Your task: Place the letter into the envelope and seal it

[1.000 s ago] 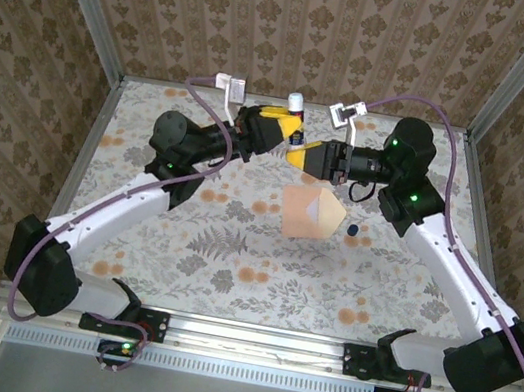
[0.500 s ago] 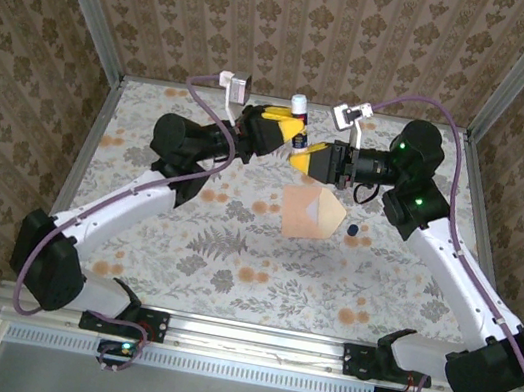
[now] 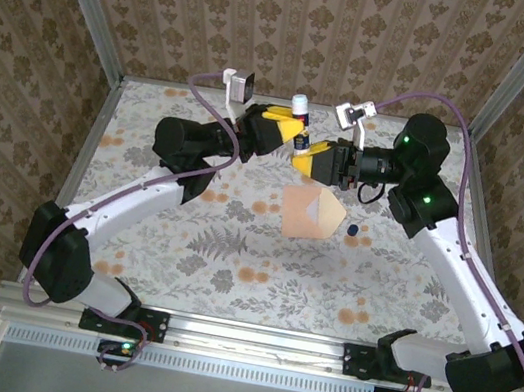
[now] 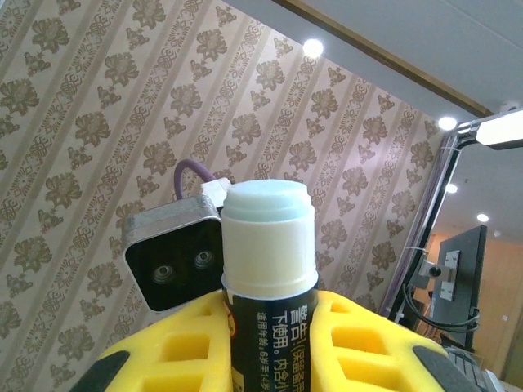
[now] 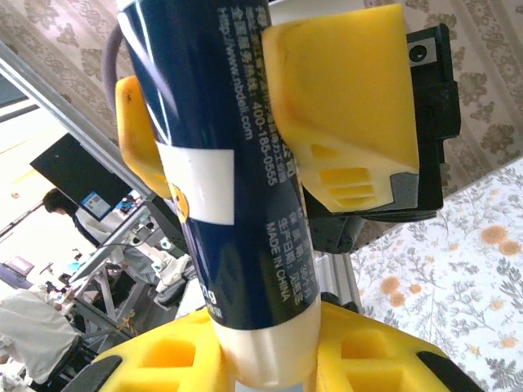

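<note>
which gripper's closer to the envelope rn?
Right. The right gripper hangs raised just behind the envelope. The left gripper is farther back and to the left, gripping the glue stick.

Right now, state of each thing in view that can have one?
Dark blue plastic glue stick: cap on, held roughly upright above the floral-patterned table.
Left pincer: shut on the stick's body.
Right pincer: around the stick's white bottom end; gripping or loose, unclear.
Peach-orange paper envelope: flat on the table, flap looks open, unsealed.
Small dark blue object: lying beside the envelope.
</note>
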Controlling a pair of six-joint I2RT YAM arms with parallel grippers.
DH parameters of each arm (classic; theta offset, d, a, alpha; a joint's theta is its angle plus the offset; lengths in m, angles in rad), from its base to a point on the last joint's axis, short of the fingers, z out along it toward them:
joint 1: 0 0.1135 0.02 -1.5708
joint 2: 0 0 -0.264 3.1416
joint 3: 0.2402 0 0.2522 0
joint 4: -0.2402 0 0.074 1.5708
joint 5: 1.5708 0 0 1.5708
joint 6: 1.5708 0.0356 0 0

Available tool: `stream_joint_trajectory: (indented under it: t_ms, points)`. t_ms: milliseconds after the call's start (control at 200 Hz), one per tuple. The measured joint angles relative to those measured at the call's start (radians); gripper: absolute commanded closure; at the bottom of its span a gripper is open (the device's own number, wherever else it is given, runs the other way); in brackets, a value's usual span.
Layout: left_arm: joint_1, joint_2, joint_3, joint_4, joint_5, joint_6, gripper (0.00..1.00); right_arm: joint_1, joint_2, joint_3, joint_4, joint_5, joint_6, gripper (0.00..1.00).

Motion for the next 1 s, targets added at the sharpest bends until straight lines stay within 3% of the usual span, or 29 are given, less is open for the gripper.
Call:
stream_joint_trajectory:
  t_ms: [170, 275, 340, 485, 705, 860, 1000]
  points:
    - [0.008, -0.007, -0.006, -0.074, 0.009, 0.03, 1.0, 0.0, -0.003, 0.036, -0.166, 0.076, -0.12, 0.64]
    - [0.013, -0.033, -0.031, -0.182, 0.033, 0.083, 1.0, -0.01, -0.01, 0.055, -0.223, 0.156, -0.184, 0.41]
    - [0.015, -0.05, -0.04, -0.267, 0.031, 0.129, 1.0, -0.014, -0.025, 0.063, -0.262, 0.218, -0.22, 0.34]
    - [0.024, -0.103, -0.043, -0.468, -0.034, 0.235, 1.0, 0.019, -0.064, 0.084, -0.368, 0.406, -0.314, 0.29]
    - [0.024, -0.174, -0.04, -0.751, -0.253, 0.343, 1.0, 0.185, -0.047, 0.114, -0.483, 0.721, -0.444, 0.26]
    - [0.011, -0.185, -0.04, -0.882, -0.415, 0.348, 1.0, 0.236, 0.019, 0.115, -0.505, 0.85, -0.47, 0.27]
    - [-0.009, -0.187, -0.041, -0.91, -0.489, 0.337, 1.0, 0.248, 0.068, 0.115, -0.523, 0.914, -0.483, 0.27]
